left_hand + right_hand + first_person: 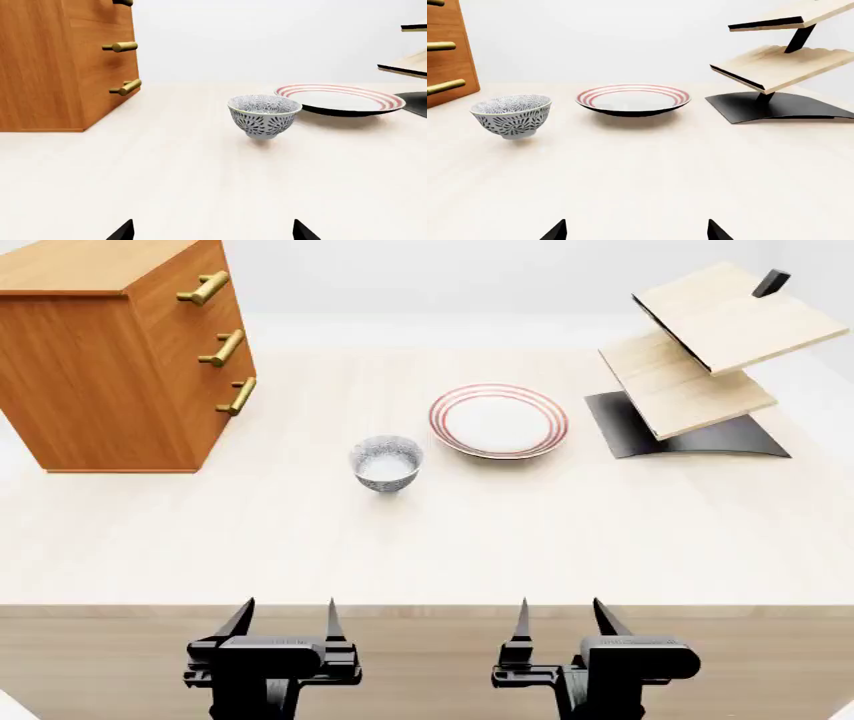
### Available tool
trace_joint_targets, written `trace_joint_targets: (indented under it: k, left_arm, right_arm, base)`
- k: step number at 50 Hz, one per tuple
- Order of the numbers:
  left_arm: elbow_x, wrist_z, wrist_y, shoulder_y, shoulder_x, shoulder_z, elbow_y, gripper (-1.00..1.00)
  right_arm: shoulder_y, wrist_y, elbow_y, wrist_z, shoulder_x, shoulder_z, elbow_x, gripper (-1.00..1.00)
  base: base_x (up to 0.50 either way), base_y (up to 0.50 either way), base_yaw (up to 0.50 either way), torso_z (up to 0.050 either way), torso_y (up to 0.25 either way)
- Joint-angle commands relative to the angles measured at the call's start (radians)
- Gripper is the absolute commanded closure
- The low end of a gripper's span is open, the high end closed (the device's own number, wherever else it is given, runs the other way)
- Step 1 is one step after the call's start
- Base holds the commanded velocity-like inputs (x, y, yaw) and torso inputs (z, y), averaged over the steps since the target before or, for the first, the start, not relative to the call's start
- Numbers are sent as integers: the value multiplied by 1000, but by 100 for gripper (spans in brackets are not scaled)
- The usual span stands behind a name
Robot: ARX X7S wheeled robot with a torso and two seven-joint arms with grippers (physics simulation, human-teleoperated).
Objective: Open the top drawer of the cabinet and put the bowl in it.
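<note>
Head view shows the two grippers nearest of all, hanging over the near edge of the table (561,540) with nothing between their fingers: the left gripper (284,618) and the right gripper (561,618) both stand spread apart and empty. Beyond them, taking the bowl (386,462) as landmark, it sits upright on the bare tabletop, well short of the cabinet and untouched. It is likely light, rigid ceramic with a glossy, somewhat slippery glaze, and could chip if dropped; the thin rim looks like the best place to pinch, one finger inside and one outside the wall. Just beyond the bowl and to its right lies one plate (498,421), near it but apart. Farther right of the bowl stands one tilted rack (701,350) with two pale boards on a dark base. To the bowl's left and farther back stands the single cabinet (100,370), three drawers stacked, each with one brass handle. The top drawer (200,288) looks closed, flush with the other two, so its bar handle is the first thing to grip.
</note>
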Motion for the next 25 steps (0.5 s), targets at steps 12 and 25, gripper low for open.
trace_joint_targets:
  k: [12, 25]
  left_arm:
    - [-30, -70, -24, -16, -42, 70, -25, -100]
    - [-45, -102, -36, -18, -64, 97, -20, -100]
  right_arm:
    - [-3, -12, 4, 59, 53, -46, 36, -100]
    - [-3, -11, 4, 75, 70, -64, 63, -100]
  base:
    - [0, 0, 0, 24, 0]
    - [0, 0, 0, 50, 0]
